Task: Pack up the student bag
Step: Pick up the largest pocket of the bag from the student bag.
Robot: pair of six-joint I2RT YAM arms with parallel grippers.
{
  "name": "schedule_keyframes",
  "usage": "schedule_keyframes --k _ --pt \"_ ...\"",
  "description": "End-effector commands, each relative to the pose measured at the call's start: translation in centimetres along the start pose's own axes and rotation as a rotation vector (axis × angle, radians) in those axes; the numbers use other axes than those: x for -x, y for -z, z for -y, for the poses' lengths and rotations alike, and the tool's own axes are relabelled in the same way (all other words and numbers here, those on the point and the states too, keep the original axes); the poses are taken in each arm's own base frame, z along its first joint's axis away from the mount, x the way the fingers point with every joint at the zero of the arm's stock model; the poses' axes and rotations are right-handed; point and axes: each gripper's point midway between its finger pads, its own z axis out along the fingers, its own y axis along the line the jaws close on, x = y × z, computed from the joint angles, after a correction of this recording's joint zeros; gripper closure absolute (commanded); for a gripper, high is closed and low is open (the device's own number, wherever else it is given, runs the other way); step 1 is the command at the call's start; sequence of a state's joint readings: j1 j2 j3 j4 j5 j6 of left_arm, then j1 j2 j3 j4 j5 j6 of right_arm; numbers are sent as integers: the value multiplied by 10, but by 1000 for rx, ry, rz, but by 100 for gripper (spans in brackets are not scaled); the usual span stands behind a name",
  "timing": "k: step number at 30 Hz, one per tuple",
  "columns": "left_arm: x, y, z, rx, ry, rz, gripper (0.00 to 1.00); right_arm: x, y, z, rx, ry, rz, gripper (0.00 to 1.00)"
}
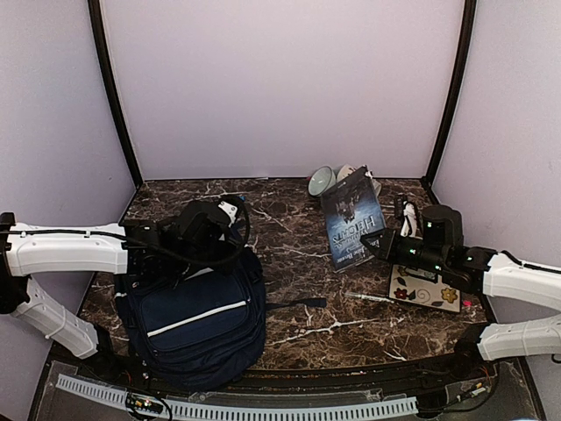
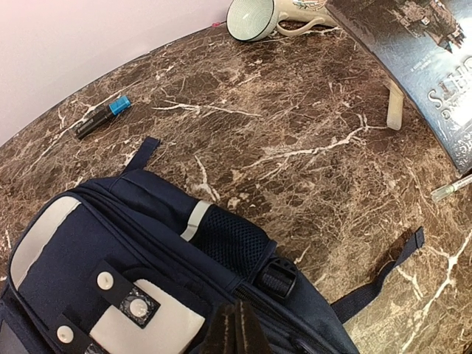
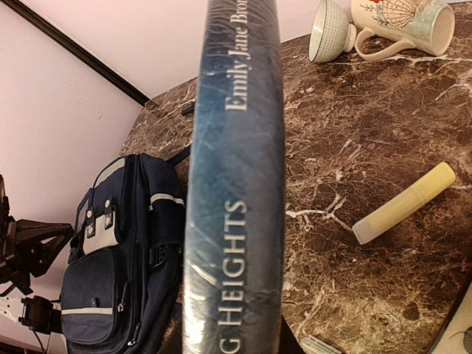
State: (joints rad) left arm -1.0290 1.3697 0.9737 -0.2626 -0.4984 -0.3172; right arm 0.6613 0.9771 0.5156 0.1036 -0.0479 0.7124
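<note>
Lying flat, student bag [image 1: 197, 324], right pincer [image 1: 373, 246] clasping book [image 1: 351, 217]

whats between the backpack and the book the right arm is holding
Bare marble table, apart from a loose strap of the student bag trailing toward the book; the top view shows it.

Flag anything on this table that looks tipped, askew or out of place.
The mug lies on its side at the back of the table, and the small bowl beside it is tipped onto its rim, mouth sideways. No spill shows.
</note>
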Motion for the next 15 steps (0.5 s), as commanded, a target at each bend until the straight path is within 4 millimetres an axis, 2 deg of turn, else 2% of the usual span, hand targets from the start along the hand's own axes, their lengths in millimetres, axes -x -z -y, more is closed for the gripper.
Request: schedule_keyframes --k 1,6,12,15 --pt "18 16 -4 -19 7 34 92 46 11 -44 164 30 176 100" --pt "17 21 -12 25 -29 -17 64 46 10 -48 183 29 172 100" --pt "3 48 -29 103 -42 -100 34 50 15 -47 179 29 194 100" --pt "-6 60 -28 84 -49 -120 32 51 14 -49 184 31 199 100"
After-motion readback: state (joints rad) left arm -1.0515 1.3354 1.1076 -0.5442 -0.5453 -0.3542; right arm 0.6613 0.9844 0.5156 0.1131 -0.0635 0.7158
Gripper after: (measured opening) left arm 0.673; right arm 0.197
